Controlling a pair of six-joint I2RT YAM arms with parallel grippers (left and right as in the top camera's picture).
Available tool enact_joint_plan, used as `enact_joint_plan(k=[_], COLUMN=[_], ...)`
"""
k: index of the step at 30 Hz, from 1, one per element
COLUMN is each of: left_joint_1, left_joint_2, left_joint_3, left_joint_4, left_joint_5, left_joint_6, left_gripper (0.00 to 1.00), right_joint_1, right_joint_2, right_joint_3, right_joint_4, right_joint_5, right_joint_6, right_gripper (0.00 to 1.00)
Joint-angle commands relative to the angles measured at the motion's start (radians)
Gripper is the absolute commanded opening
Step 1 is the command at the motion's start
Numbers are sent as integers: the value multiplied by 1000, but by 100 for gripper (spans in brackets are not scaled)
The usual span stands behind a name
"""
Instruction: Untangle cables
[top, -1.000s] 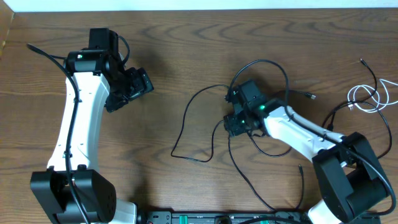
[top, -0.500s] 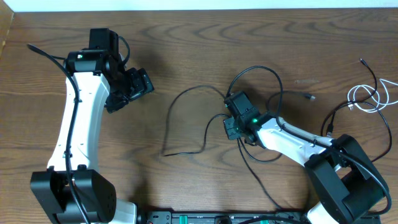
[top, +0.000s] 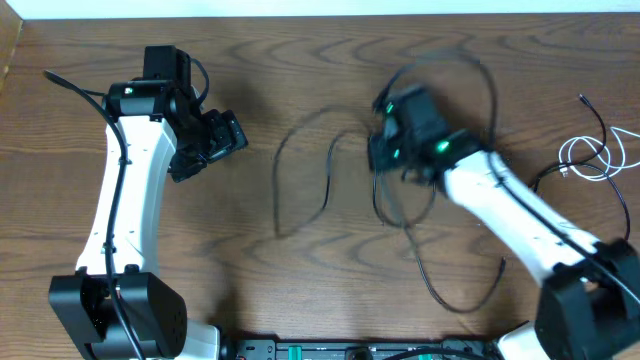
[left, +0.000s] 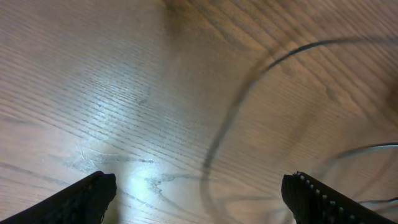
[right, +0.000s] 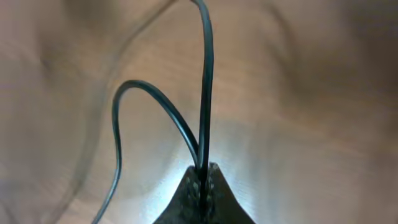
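Right hand (right: 203, 177) pinched on black cable (right: 203, 93); left hand (left: 199, 196) agape.

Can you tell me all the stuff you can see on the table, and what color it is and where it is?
black cables: a tangled bunch, I cannot count them, black, middle of the table, blurred
white cable: one, white, coiled near the table's right edge
thin black cord: one, black, lying by the white coil, small plug at its end
table: one, brown wood, under everything
left gripper: one, black on a white arm, on the left side, open, holding nothing
right gripper: one, black on a white arm, in the middle, shut on the black cables
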Motion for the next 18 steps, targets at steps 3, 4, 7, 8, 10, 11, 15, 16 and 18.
enact_joint_plan(k=[3, 4, 7, 8, 10, 11, 15, 16, 18], left_joint_1=[3, 3, 3, 3, 3, 3, 3, 3, 3], left_joint_2=[-14, -14, -14, -14, -14, -14, -14, -14, -14], left_joint_3=[-2, -2, -2, -2, -2, -2, -2, -2, -2], left_joint_4=[-4, -4, -3, -3, -3, -3, -3, -3, -3], left_joint_5=[1, 1, 1, 0, 0, 0, 0, 0, 1], left_joint_6=[-5, -5, -5, -5, -5, -5, -5, -5, -5], left_gripper=[91, 91, 91, 91, 91, 91, 91, 91, 91], right_joint_1=[-167, -194, -286, -311, -395, -429, -558, -588, -675], right_joint_2=[-32, -32, -32, -32, -32, -32, -32, -32, -32], right_joint_3=[278, 319, 439, 470, 564, 593, 665, 670, 672], right_joint_4=[-85, -95, -118, -126, -157, -170, -215, -217, -217], right_joint_5=[-13, -12, -13, -13, -11, -8, 19, 21, 21], right_joint_6=[-27, -28, -55, -63, -100, -108, -122, -122, -122], right_gripper=[1, 1, 1, 1, 1, 1, 1, 1, 1])
